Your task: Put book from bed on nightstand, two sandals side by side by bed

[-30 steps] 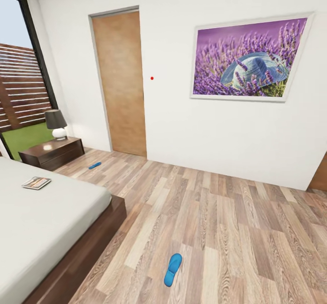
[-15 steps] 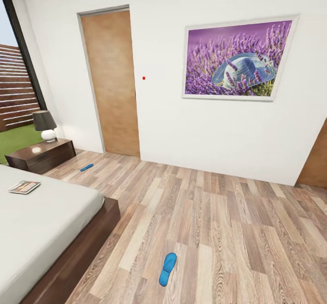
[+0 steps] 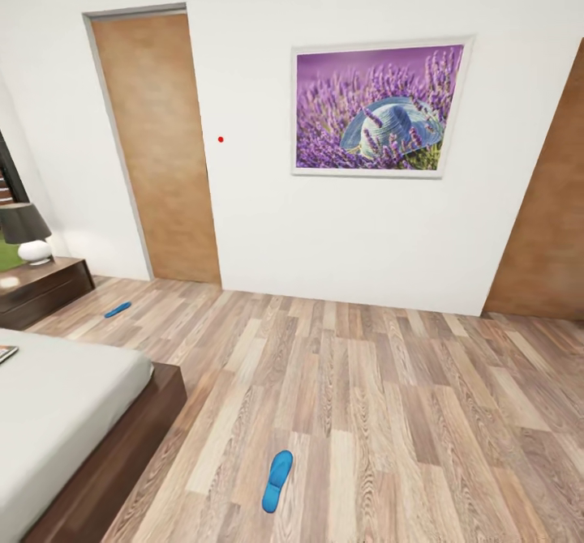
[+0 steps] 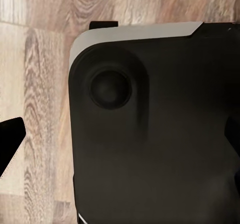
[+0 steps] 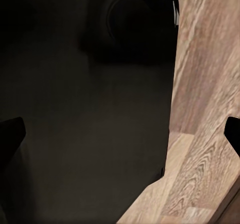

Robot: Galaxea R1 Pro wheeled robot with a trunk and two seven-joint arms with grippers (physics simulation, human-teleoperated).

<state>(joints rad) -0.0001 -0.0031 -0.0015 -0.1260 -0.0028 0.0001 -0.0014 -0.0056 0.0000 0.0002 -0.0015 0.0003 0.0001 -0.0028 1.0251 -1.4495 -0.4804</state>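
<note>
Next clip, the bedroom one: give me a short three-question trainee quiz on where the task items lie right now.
1. True or false: the two bright blue flip-flop sandals lie side by side.
2. The near blue sandal lies on: A) the grey mattress B) the wood-plank floor C) the nightstand.
3. Fill in: the far blue sandal lies on the floor in front of the dark-brown wooden ____ with the lamp.

Key: 1 false, they lie far apart; 2 B; 3 nightstand.
</note>
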